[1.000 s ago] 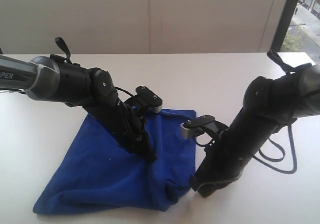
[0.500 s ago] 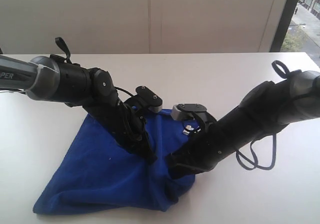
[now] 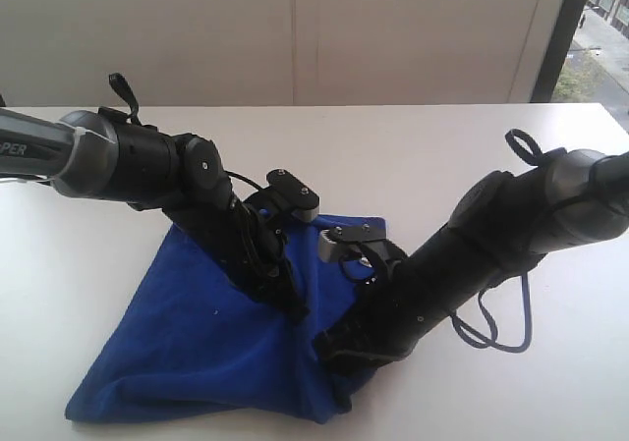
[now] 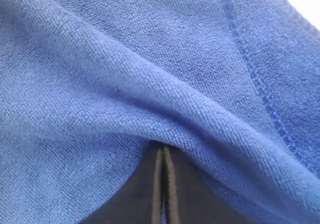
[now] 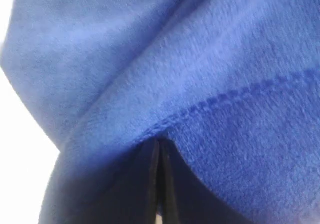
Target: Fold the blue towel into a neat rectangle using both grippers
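While the blue towel [image 3: 187, 348] is lying on the white table [image 3: 413, 156] as a rumpled, roughly triangular heap, its right side is being drawn inward. Within the last second the right gripper [image 3: 332, 348] has been swinging from the cloth's outer right edge toward the middle, and the flap that was showing beside it is now disappearing under the arm. I am reading this as a fold being carried across, though the outline is still looking far from a rectangle. The left gripper [image 3: 295, 311] is staying put, pinning the centre. Both wrist views are showing thin black fingers pressed together with fuzzy pile bulging over their tips, so each gripper is pinching the towel. A stitched hem [image 4: 260, 84] is running along the soft, limp edge.
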